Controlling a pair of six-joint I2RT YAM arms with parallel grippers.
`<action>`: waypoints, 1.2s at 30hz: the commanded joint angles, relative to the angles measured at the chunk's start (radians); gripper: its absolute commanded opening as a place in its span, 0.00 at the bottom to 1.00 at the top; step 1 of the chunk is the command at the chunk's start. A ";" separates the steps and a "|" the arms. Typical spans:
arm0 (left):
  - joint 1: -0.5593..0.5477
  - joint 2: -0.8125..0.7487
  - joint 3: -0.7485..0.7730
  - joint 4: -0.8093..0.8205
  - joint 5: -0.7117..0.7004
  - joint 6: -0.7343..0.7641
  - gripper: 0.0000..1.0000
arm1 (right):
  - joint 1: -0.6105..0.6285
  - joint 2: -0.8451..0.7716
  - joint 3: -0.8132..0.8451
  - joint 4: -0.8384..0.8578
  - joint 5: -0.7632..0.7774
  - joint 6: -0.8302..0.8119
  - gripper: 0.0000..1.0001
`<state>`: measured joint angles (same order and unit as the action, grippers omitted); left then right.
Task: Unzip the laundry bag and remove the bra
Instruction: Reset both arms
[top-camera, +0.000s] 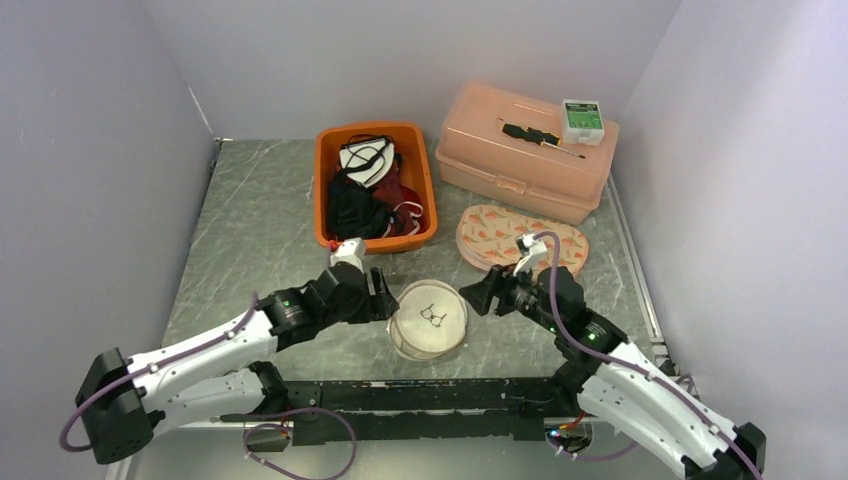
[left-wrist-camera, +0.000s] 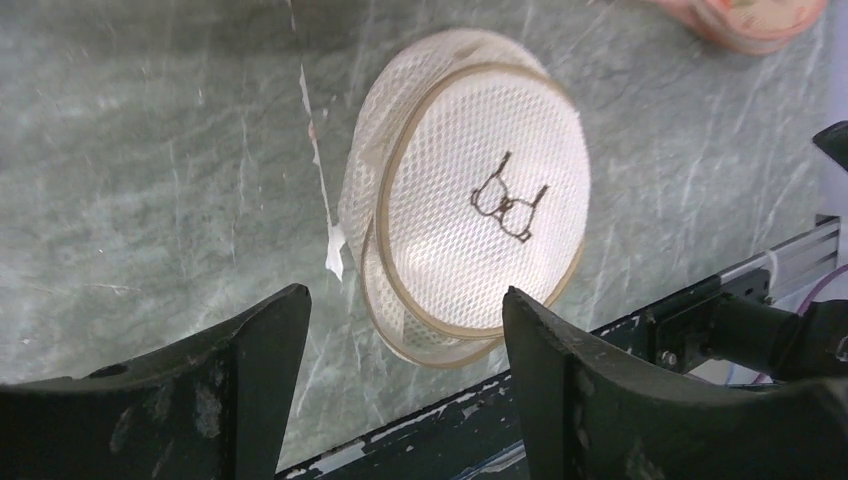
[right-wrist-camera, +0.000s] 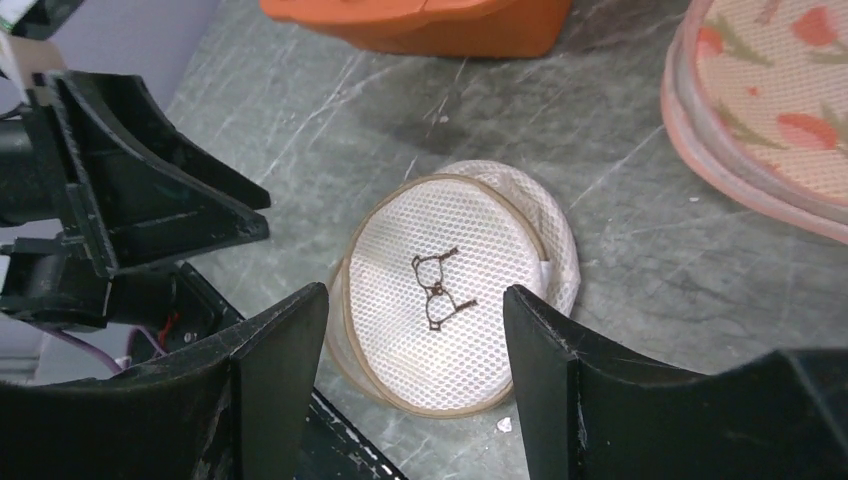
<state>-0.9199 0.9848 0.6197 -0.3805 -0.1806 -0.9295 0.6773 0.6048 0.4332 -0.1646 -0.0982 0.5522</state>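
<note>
The laundry bag (top-camera: 428, 320) is a round white mesh pouch with tan piping and a brown bra outline drawn on its top. It lies flat near the table's front edge, between my two grippers. My left gripper (top-camera: 385, 296) is just left of it, open and empty. My right gripper (top-camera: 476, 295) is just right of it, also open and empty. In the left wrist view the bag (left-wrist-camera: 480, 230) lies beyond the spread gripper (left-wrist-camera: 403, 300), untouched. The right wrist view shows the bag (right-wrist-camera: 455, 300) ahead of that gripper (right-wrist-camera: 415, 295). The bra is hidden.
An orange bin (top-camera: 328, 190) of dark, white and red garments stands behind the bag. A flat floral mesh pouch (top-camera: 520, 238) lies back right. Behind it a pink case (top-camera: 520, 165) carries a screwdriver (top-camera: 540, 136) and a small green box (top-camera: 582, 120). Walls close both sides.
</note>
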 joint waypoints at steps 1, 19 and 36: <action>-0.005 -0.078 0.066 -0.053 -0.087 0.093 0.75 | -0.003 -0.129 0.022 -0.088 0.092 -0.008 0.68; -0.006 -0.213 0.235 -0.022 -0.523 0.446 0.94 | -0.004 -0.214 0.298 -0.213 0.588 0.107 1.00; -0.006 -0.298 0.375 -0.191 -0.557 0.506 0.94 | -0.001 0.028 0.546 -0.316 0.725 0.040 1.00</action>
<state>-0.9226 0.7815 1.0927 -0.6727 -0.7574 -0.5156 0.6746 0.6765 1.0603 -0.5854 0.6895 0.6239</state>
